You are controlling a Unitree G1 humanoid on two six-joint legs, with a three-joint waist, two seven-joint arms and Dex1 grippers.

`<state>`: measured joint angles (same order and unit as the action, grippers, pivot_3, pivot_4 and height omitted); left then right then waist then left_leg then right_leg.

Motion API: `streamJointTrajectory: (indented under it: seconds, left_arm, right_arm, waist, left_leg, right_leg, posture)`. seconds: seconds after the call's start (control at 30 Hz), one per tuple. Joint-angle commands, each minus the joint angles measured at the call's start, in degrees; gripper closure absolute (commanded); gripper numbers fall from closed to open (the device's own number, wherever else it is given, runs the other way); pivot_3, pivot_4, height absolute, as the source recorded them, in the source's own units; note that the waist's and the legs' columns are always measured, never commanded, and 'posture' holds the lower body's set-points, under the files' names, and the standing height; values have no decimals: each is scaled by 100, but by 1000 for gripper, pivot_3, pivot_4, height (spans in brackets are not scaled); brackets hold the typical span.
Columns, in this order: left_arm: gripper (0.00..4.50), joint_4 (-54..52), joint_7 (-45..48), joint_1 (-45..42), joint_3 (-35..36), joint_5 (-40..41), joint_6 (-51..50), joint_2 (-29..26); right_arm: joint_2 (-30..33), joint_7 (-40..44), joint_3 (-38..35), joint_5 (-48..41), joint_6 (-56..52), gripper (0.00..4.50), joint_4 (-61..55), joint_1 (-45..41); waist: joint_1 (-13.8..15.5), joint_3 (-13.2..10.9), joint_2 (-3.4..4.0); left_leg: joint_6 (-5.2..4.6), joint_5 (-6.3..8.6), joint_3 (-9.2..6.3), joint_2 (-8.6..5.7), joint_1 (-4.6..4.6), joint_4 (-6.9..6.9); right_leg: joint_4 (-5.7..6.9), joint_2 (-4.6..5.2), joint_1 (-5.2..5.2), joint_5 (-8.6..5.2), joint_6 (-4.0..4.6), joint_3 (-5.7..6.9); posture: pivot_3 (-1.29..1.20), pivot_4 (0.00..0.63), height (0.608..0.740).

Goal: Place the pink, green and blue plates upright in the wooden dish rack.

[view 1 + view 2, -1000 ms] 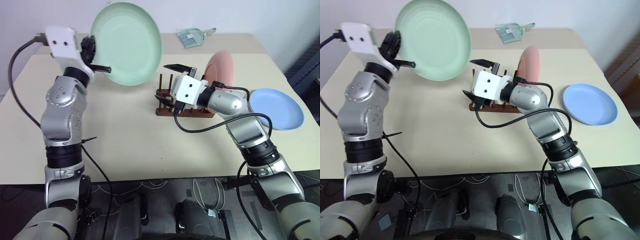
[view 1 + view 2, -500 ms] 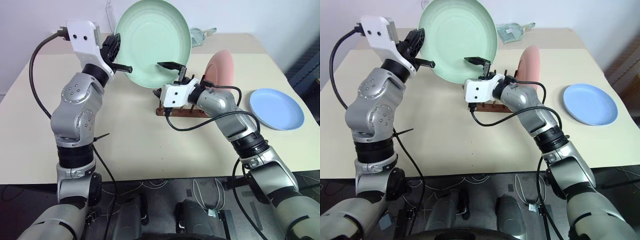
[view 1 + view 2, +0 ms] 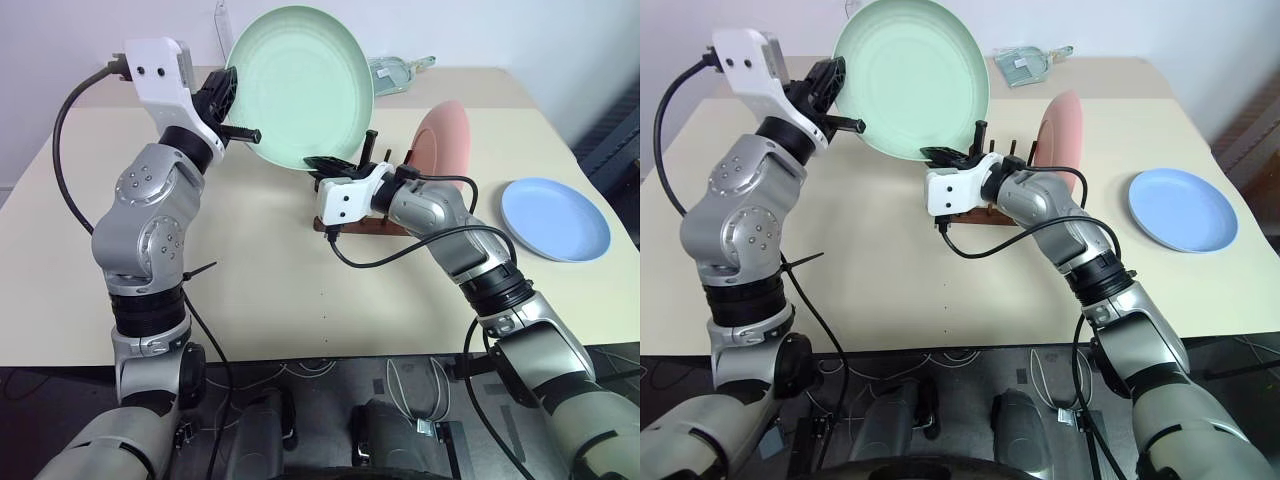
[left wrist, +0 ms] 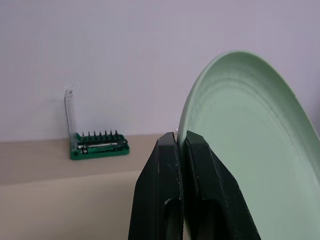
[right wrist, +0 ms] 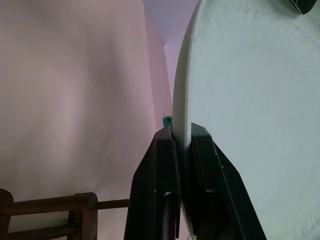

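Head view: green plate (image 3: 300,85) is aloft above the surface's middle, over the wooden dish rack (image 3: 365,218). Left wrist: left gripper (image 4: 181,145) pinches its rim. Right wrist: right gripper (image 5: 182,135) apparently clamps the lower rim; mistimed release risks a drop.

My two arms are built of rounded silver-grey metal segments joined by black ribbed rings, with small dark screws dotting the joint housings. Each wrist carries a boxy white camera housing with a thick black cable looping back along the arm. The left gripper (image 3: 236,110) and right gripper (image 3: 338,163) each end in two slim black fingers.
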<state>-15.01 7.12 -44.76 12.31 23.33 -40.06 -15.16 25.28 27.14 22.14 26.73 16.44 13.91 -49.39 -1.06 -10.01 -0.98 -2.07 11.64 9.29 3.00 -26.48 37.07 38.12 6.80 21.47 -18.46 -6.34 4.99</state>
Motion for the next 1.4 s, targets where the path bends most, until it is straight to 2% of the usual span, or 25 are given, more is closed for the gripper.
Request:
streamJointTrajectory:
  seconds: [0.03, 0.2, 0.23, 0.37, 0.5, 0.6, 0.73, 0.83, 0.9, 1.07, 1.17, 1.4]
  left_arm:
    - [2662, -202, -103, -200, 272, 404, -58, 183]
    - [297, -78, -415, -351, 709, 869, -147, 372]
    - [93, -51, -484, -390, 799, 951, -136, 403]
    - [93, -39, -523, -494, 1092, 1239, 55, 384]
    - [93, 172, -179, -415, 1413, 1269, 437, -122]
    - [93, 257, 240, -171, 1348, 1186, 675, -525]
    - [93, 406, 1232, 647, 1448, 1338, 840, -1205]
    - [93, 391, 1852, 1337, 1069, 1121, 904, -1588]
    - [93, 340, 2176, 1617, 838, 1003, 1070, -1733]
    - [93, -42, 3277, 2554, -105, 766, 1330, -2020]
    - [93, -45, 3713, 2765, -543, 674, 1455, -2068]
    - [93, 168, 4144, 2803, -939, 449, 1622, -2067]
  right_arm:
    - [-6, -70, -161, -9, 27, 4500, -128, -44]
    - [5, -70, -147, 7, 66, 4500, -127, -44]
    - [7, -69, -146, 7, 72, 4500, -122, -46]
    - [12, -56, -161, -8, 69, 4500, -149, -34]
    - [-19, -34, -362, -269, -64, 4500, -159, -31]
    - [-106, 31, -560, -617, -223, 4500, -259, -35]
    - [-537, 495, -1210, -2102, -1196, 4500, -1030, 44]
    - [-710, 936, -1640, -3391, -2319, 4500, -1886, 191]
    - [-749, 963, -1840, -3845, -2817, 4500, -2232, 219]
    - [-604, 840, -2730, -5785, -4807, 4500, -3236, 539]
    - [-490, 420, -3239, -6458, -5633, 4500, -3418, 727]
    - [-541, -329, -3729, -7424, -6486, 4500, -3568, 856]
  waist:
    - [2, 0, 0]
    - [-16, -1, 0]
    - [-12, -1, 0]
    - [-4, -1, -1]
    - [-18, -1, 0]
    - [-15, -1, 0]
    - [-20, -2, 4]
    - [-14, -2, 4]
    - [23, -2, 3]
    - [30, 1, 3]
    - [12, 1, 4]
    - [-23, 3, 21]
  left_leg:
    - [0, 0, -1, 0, -1, 1]
    - [1, -1, -2, 2, 1, 2]
    - [1, -1, -2, 2, 2, 2]
    - [1, -1, -3, 2, 1, 2]
    - [1, -1, -2, 2, 2, 2]
    - [2, -2, -1, 2, 2, 1]
    - [3, -1, 0, 2, 3, -2]
    - [3, -1, -1, 3, 2, -4]
    - [4, 0, -3, 1, 1, -5]
    - [13, 12, -5, -3, -1, -12]
    - [14, 13, -4, -2, 0, -19]
    - [4, 4, 1, 2, -1, -28]
  right_leg:
    - [0, 0, 0, 0, 0, 0]
    - [1, -2, -1, 0, 0, 0]
    - [2, -2, -1, 0, 0, 0]
    - [1, -1, -2, 0, 0, 0]
    - [2, -2, -1, 0, 0, 0]
    - [2, -4, 0, 0, 0, 0]
    - [1, -4, 0, 0, 0, 0]
    - [1, -6, 1, 0, 1, 0]
    - [0, -3, 0, 0, 1, 0]
    - [-5, 2, 2, 0, 2, 1]
    - [-3, 3, 8, 1, 5, 0]
    - [0, 3, 19, 2, 8, -2]
  posture:
    - [0, 150, 732]
    - [0, 150, 732]
    - [0, 150, 732]
    - [0, 150, 732]
    - [0, 150, 732]
    - [0, 150, 732]
    - [0, 150, 732]
    - [0, 150, 732]
    - [0, 150, 732]
    - [0, 150, 732]
    - [0, 150, 732]
    - [0, 150, 732]
